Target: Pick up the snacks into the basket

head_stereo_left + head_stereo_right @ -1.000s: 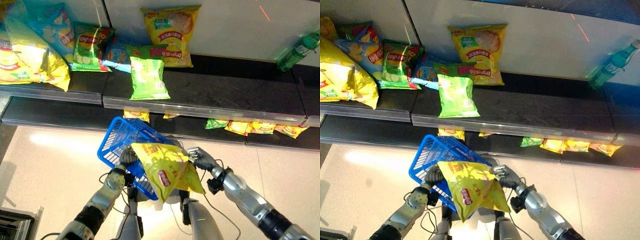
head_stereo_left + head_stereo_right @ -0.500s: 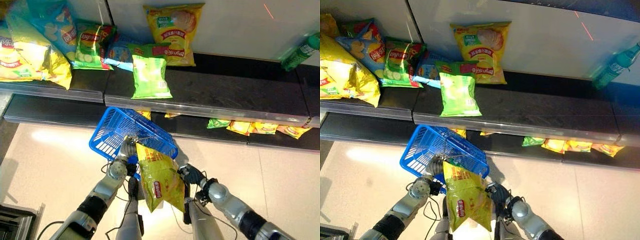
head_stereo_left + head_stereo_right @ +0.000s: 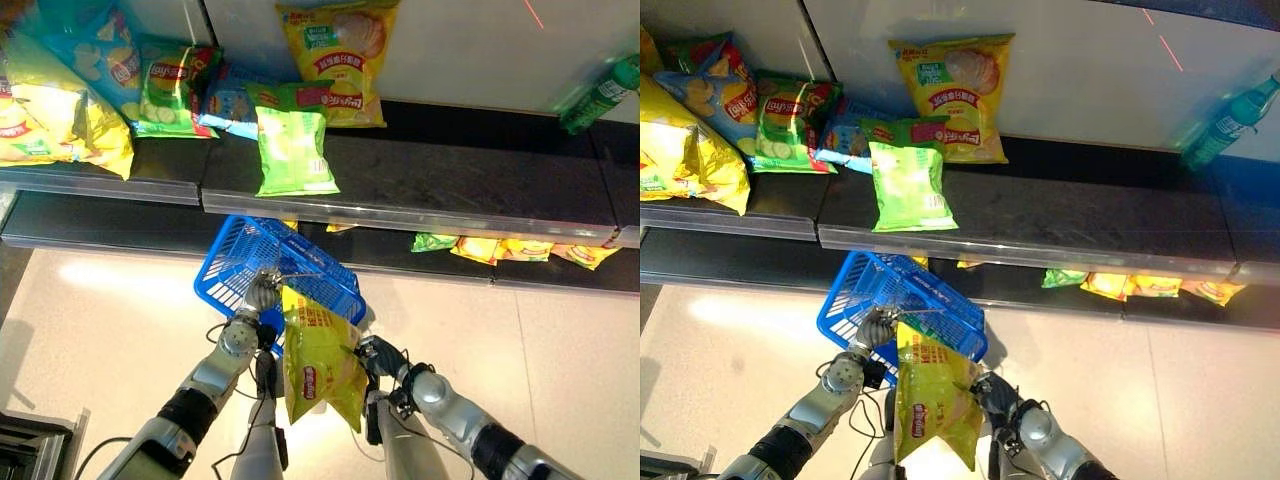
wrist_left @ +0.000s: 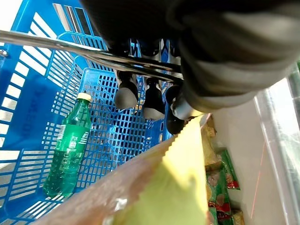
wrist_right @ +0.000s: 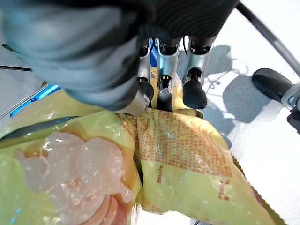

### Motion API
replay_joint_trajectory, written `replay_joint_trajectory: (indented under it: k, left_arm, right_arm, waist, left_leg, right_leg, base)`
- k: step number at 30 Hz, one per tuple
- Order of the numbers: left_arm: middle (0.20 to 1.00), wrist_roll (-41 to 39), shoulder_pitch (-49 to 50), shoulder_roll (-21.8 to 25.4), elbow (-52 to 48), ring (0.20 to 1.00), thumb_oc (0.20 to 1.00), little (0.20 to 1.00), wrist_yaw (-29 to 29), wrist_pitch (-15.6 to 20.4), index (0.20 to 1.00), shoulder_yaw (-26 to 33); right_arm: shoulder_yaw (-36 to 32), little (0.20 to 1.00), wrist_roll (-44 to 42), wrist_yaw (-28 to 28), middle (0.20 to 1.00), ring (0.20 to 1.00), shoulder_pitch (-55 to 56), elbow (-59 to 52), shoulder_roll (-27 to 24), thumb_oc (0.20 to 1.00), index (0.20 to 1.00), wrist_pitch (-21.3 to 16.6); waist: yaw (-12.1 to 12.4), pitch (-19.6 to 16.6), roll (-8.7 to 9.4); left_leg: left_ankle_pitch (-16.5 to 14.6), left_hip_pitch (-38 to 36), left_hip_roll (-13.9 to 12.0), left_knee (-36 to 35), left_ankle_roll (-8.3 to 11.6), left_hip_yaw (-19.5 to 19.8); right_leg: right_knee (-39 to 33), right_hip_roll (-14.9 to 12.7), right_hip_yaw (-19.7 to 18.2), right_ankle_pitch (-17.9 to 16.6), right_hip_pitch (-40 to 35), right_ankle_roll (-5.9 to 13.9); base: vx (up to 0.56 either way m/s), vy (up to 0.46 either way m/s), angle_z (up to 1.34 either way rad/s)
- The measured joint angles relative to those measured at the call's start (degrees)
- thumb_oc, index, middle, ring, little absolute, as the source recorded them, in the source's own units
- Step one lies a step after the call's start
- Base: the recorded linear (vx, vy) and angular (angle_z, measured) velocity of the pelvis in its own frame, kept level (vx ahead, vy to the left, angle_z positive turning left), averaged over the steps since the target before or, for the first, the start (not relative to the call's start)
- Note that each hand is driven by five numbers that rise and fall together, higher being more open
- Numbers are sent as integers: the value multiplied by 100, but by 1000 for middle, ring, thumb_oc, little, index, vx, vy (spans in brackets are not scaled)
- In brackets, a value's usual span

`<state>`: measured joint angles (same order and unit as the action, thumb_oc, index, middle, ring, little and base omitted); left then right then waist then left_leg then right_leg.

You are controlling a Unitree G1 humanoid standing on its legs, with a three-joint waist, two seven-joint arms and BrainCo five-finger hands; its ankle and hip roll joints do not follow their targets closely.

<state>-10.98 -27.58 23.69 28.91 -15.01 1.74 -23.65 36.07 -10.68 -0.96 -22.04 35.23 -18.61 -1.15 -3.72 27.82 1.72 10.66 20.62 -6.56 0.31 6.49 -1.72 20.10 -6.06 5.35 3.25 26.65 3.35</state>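
My right hand (image 5: 140,70) has its fingers (image 5: 193,91) curled onto the crinkled edge of a large yellow foil snack bag (image 3: 318,358), pinching it so the bag hangs down long-ways between my two arms, its upper end touching the near rim of the blue plastic mesh basket (image 3: 240,265). My left hand (image 3: 262,295) is clenched round the basket's thin metal wire handle (image 4: 56,47), fingers (image 4: 125,93) wrapped over it, holding the basket tilted above the pale floor (image 3: 100,330). In the left wrist view I see a green plastic bottle with a yellow cap (image 4: 68,150) lying inside the basket against its mesh wall, and the yellow bag's serrated edge at the rim. Beyond the basket runs a dark shelf (image 3: 460,190); on it lie a light green snack bag (image 3: 292,152) near the front edge, an upright yellow chip bag (image 3: 338,55) against the back wall, a cluster of green, blue and yellow bags (image 3: 90,85) at the left end, and a green bottle (image 3: 600,95) at the right end. Small yellow and green packets (image 3: 510,250) sit on the lower shelf.
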Motion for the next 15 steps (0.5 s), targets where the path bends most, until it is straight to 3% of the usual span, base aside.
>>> replay_joint_trajectory:
  k: [6,15]
  left_arm:
    - [200,0,-9,6,-11,200,200,200,-1,-26,200,1]
    - [200,-16,-20,7,-108,200,200,200,-39,-30,200,-125]
  right_arm:
    - [-175,200,-14,22,200,200,93,28,40,200,200,19]
    - [-470,200,-547,520,200,200,-416,1214,666,200,200,62]
  waist:
    - [5,50,32]
    - [104,82,-26]
  left_leg:
    - [0,-1,-2,-1,0,-1]
    - [2,-7,1,21,-1,15]
  right_leg:
    - [-29,2,3,-16,-16,-8]
    - [-28,-9,37,-23,-43,2]
  base:
    - [0,0,0]
    - [0,-1,0]
